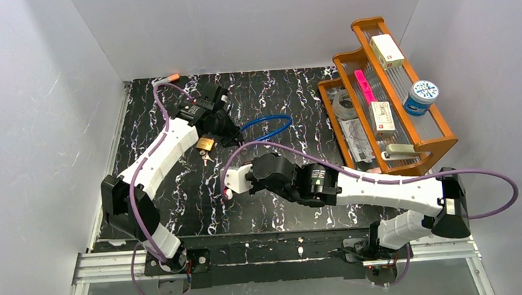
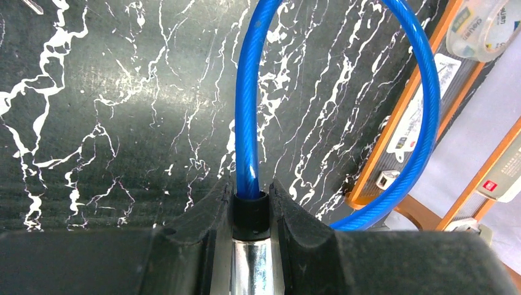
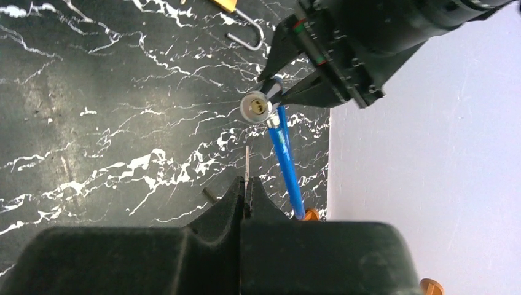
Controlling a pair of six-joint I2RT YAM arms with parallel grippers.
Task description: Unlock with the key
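My left gripper (image 1: 226,127) (image 2: 252,192) is shut on the cable lock, clamping its chrome barrel (image 2: 253,267) and black collar. The blue cable (image 2: 246,92) (image 1: 269,127) loops out beyond the fingers. In the right wrist view the barrel's round keyhole face (image 3: 256,107) points toward my right gripper (image 3: 247,182) (image 1: 230,183). That gripper is shut on the key, whose thin blade (image 3: 247,161) sticks out past the fingertips. The blade tip stands a short way from the keyhole face, slightly to its left, not touching.
A brass padlock (image 1: 205,144) with an open shackle (image 3: 249,38) lies on the black marble table (image 1: 296,90) beside the left gripper. An orange wooden rack (image 1: 392,91) (image 2: 393,135) with boxes, tape and a jar stands at the back right. White walls enclose the table.
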